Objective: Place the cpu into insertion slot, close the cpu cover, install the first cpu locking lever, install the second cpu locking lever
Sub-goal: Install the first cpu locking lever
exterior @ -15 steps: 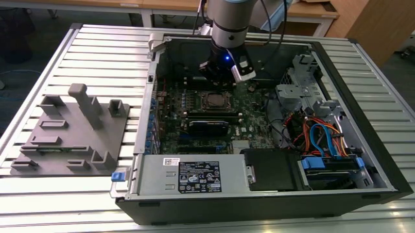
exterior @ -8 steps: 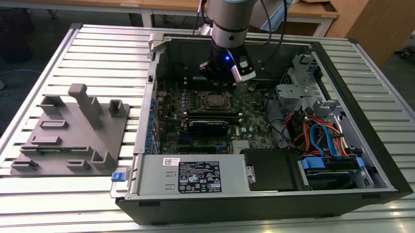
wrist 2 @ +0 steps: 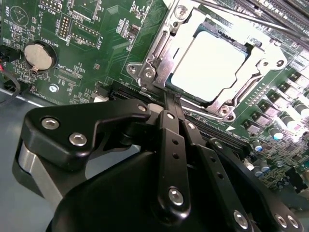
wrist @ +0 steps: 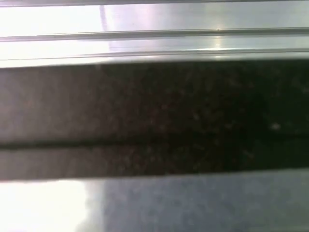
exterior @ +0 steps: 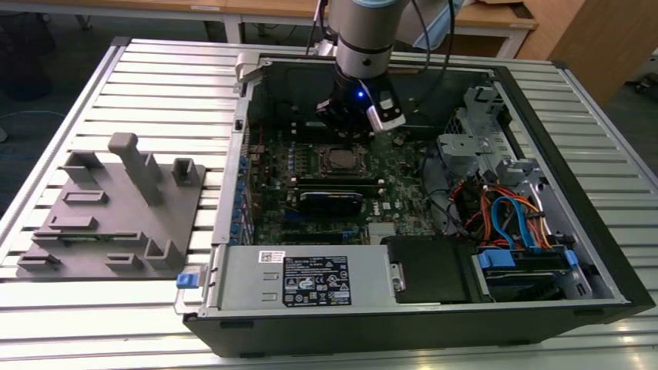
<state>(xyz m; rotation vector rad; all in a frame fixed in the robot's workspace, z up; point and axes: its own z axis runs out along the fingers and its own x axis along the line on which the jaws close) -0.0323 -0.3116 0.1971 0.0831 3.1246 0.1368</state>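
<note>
In the second wrist view the cpu (wrist 2: 210,65) lies flat in the insertion slot (wrist 2: 227,108), its pale metal top glaring under the light. The cpu cover (wrist 2: 161,48), a silvery frame, lies down around it. My gripper (wrist 2: 170,99) is shut, its black fingers (wrist 2: 174,145) pressed together with the tips at the near edge of the cover. A thin metal rod (wrist 2: 241,19) runs along the socket's far side. In the exterior view my gripper (exterior: 340,123) hangs inside the open computer case, just behind the insertion slot (exterior: 322,159) on the green board.
A grey power-supply box (exterior: 308,281) fills the case's front. Drive cage and coloured cables (exterior: 514,216) crowd the exterior view's right. A grey fixture plate (exterior: 113,216) lies on the slatted table at that view's left. A coin battery (wrist 2: 37,55) sits on the board.
</note>
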